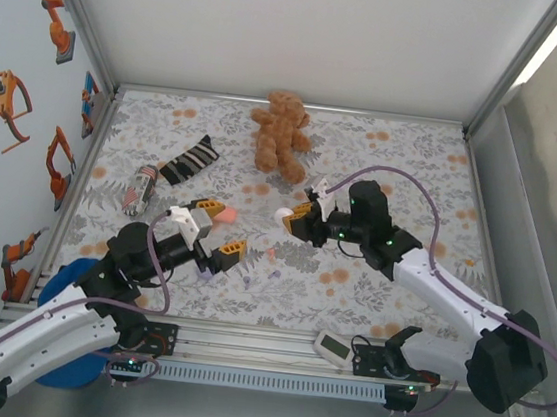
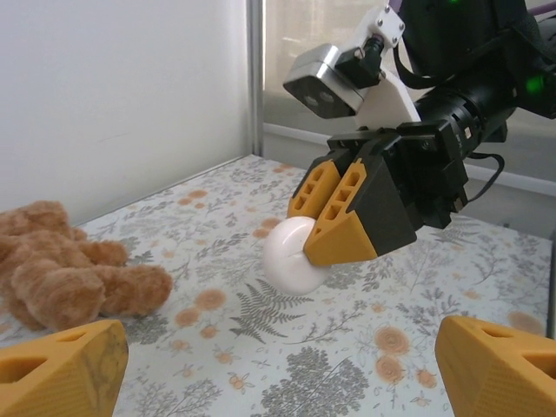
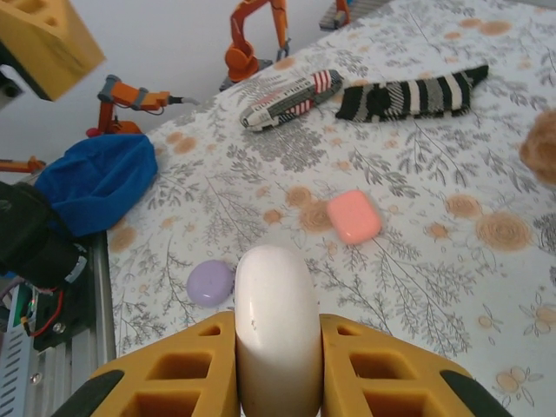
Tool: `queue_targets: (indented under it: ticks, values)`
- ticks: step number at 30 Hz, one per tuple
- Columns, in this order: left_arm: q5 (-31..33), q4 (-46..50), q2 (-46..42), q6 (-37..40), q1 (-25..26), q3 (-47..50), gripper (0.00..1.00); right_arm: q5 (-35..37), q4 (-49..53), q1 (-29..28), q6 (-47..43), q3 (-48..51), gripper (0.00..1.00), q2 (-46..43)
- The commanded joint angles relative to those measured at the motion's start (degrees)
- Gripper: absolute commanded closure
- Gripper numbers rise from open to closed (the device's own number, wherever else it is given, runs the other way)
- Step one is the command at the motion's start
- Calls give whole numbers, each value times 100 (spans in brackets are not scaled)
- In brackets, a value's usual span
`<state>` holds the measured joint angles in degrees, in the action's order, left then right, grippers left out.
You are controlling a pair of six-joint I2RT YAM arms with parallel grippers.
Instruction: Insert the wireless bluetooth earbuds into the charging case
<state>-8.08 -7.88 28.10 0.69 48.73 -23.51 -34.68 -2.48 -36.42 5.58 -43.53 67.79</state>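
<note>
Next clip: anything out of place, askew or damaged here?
Nothing looks damaged or spilled. The blue cloth is bunched at the near left corner of the table, an odd spot. The right gripper pinches a white case.

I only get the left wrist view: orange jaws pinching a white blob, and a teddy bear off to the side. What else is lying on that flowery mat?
Observer: The right wrist view shows a small salmon-pink piece lying flat on the mat, beyond the white object that the right arm's jaws hold.
Operator: Is anything near it?
Observer: A small lilac piece sits closer to those jaws, apart from the pink one.
</note>
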Motion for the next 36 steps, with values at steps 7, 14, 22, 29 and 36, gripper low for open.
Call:
queue_targets:
  ticks: [7,14,22,29,36]
  values:
    - [309,405,-251,-57,5,-129,6,437,-141,173,599,91,77,881]
    - [356,342,-356,-97,4,-22,4,330,164,464,720,-184,77,1731]
    - [373,352,-393,-94,5,-6,3,56,345,627,754,-521,77,2534]
    - [352,257,-324,-117,5,21,3,-8,365,637,807,-682,76,2909]
    - [324,244,-304,-113,3,12,2,-59,442,654,810,-786,74,3218]
